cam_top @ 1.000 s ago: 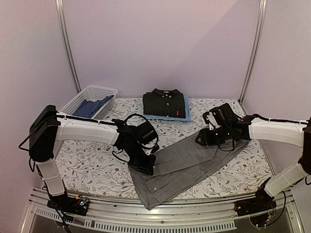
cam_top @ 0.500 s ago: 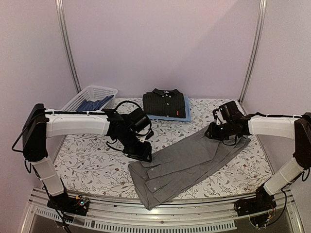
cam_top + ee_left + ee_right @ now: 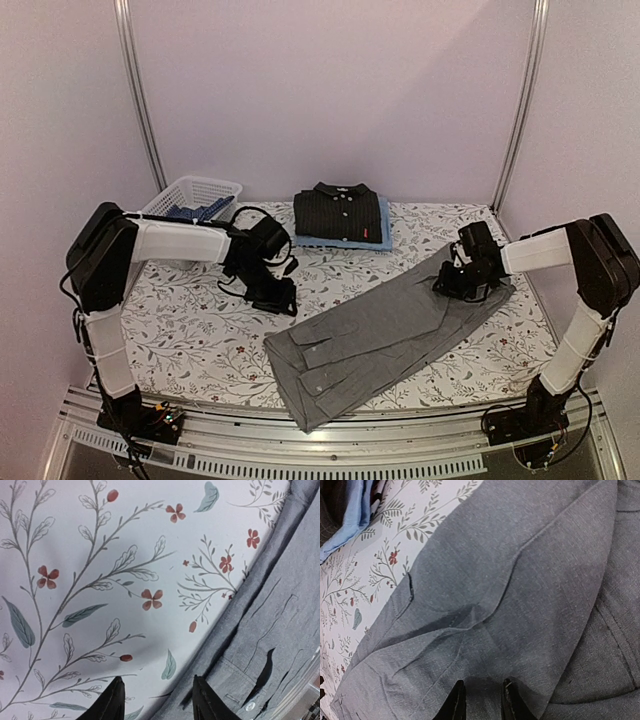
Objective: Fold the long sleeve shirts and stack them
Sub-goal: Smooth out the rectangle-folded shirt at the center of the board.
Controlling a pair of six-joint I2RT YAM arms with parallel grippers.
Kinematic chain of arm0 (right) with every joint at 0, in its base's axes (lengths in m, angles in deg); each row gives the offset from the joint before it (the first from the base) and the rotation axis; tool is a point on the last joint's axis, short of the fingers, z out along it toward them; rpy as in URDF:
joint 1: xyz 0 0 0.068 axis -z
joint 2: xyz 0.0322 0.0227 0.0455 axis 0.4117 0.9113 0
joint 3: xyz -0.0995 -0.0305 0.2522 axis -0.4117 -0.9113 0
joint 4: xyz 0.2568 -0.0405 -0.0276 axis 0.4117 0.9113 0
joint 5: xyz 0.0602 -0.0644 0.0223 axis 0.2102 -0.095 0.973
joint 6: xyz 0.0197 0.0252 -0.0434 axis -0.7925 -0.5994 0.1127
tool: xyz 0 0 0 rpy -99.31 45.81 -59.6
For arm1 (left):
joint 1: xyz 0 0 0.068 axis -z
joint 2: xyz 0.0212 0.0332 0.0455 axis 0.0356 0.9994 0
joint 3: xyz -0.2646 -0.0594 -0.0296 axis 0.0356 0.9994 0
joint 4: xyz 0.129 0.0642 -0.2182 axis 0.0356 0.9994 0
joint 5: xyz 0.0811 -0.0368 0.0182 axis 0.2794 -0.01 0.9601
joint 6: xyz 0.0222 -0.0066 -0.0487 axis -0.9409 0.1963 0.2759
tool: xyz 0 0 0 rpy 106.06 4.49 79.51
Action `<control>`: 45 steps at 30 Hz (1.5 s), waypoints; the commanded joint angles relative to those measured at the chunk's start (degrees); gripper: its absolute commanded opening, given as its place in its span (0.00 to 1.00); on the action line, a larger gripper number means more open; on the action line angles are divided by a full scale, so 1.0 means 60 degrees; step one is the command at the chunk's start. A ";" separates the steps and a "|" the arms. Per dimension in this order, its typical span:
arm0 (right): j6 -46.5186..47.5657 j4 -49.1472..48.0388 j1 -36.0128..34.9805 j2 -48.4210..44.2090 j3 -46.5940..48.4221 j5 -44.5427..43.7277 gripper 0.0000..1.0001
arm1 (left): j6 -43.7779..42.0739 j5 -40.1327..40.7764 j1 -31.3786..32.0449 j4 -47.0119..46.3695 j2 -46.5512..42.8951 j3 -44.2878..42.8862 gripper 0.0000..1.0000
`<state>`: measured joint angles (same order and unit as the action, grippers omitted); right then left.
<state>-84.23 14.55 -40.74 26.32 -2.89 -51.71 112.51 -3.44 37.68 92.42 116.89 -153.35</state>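
Note:
A mid-grey long sleeve shirt (image 3: 390,335) lies flat on the table, folded lengthwise and running diagonally from the front centre to the right back. A folded black shirt (image 3: 338,212) rests on a folded light blue one (image 3: 385,228) at the back centre. My left gripper (image 3: 283,303) hangs open just left of the grey shirt's (image 3: 280,605) edge with nothing between its fingers (image 3: 157,700). My right gripper (image 3: 452,285) is low over the grey shirt's (image 3: 520,580) far end. Its fingertips (image 3: 481,700) stand a narrow gap apart, and the cloth lies flat below them.
A white lattice basket (image 3: 205,183) with dark blue cloth (image 3: 200,208) in it stands at the back left, partly behind my left arm. The floral tablecloth (image 3: 190,340) covers the table. The light blue shirt's corner (image 3: 350,515) shows in the right wrist view.
My left gripper has opened, let go of the grey shirt's edge and drawn back to the left. My right gripper has moved right along the shirt, its jaws narrowing.

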 commanded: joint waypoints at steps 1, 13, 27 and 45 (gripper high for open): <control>0.0025 -0.0247 0.0268 0.0250 -0.0305 0.0093 0.23 | -0.0438 -0.0089 -0.0099 -0.0315 0.0272 -0.0084 0.46; 0.0004 0.0755 -0.0829 -0.1905 -0.0334 0.0438 0.25 | -0.0517 -0.0056 -0.0408 -0.0236 -0.0043 0.0087 0.46; -0.1112 -0.0321 -0.1174 -0.2115 -0.2626 0.0811 0.20 | -0.0932 -0.0303 -0.0410 0.0162 0.0324 -0.0381 0.46; -0.0591 0.0614 0.0606 -0.2795 -0.2110 -0.0283 0.25 | -0.1131 -0.0693 -0.0273 0.0245 0.0495 -0.0084 0.47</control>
<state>-89.03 16.19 -38.49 9.65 -16.92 -49.86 106.61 -6.30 35.94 93.41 119.67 -154.38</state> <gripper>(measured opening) 0.243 0.468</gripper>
